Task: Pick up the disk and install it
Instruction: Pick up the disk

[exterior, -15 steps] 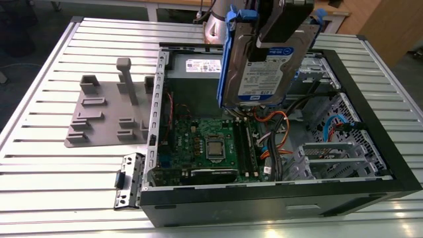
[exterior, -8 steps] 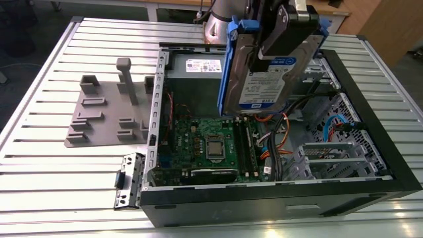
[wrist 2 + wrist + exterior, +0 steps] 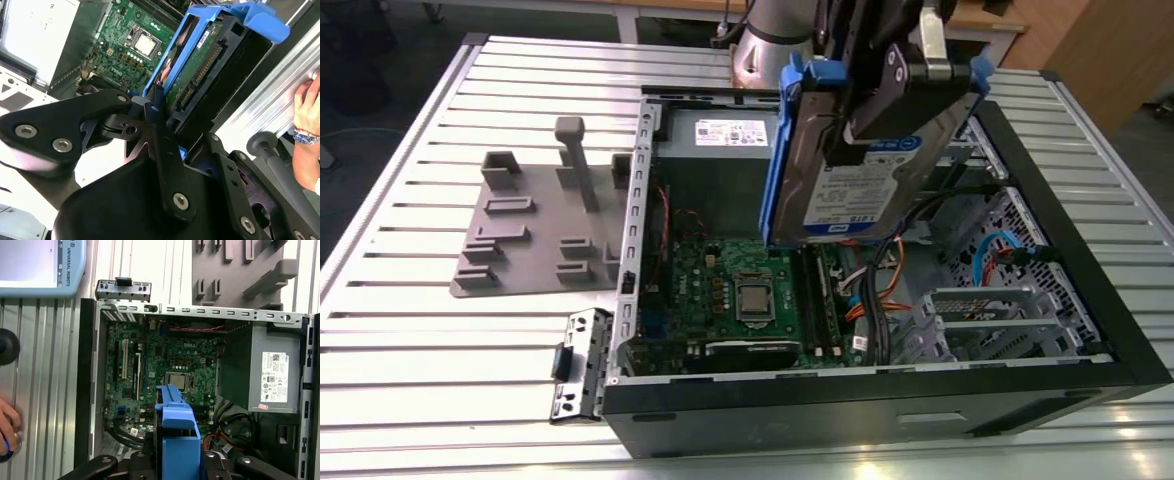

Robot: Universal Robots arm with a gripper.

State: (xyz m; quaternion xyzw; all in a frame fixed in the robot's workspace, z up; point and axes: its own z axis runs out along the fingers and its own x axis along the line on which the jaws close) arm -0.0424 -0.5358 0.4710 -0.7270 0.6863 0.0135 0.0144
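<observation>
Disk [image 3: 847, 195] is up in the air over the open computer case [image 3: 1074, 270]. It stands on end and leans a little. Its white-and-blue label faces out, and a blue frame [image 3: 787, 150] runs round its edges. Black fingers [image 3: 901, 100] are squeezed shut on its top end and hide that part. The arm above them is cut off at the top of the exterior view. The disk blocks what lies behind it in the case, and I cannot tell if its low end touches anything. Below it sit the green board [image 3: 734, 285] and some orange and blue wires [image 3: 887, 290]. A grey box [image 3: 720, 135] sits at the far end of the case. In the second wrist view one finger presses on the frame, and the disk shows its green underside. In the first wrist view the end of the frame covers the silver body. A person's hand [image 3: 306, 112] is at the side of the counter [image 3: 414, 340], partly cut off. A grey holder [image 3: 534, 235] lies on the counter beside the case.
</observation>
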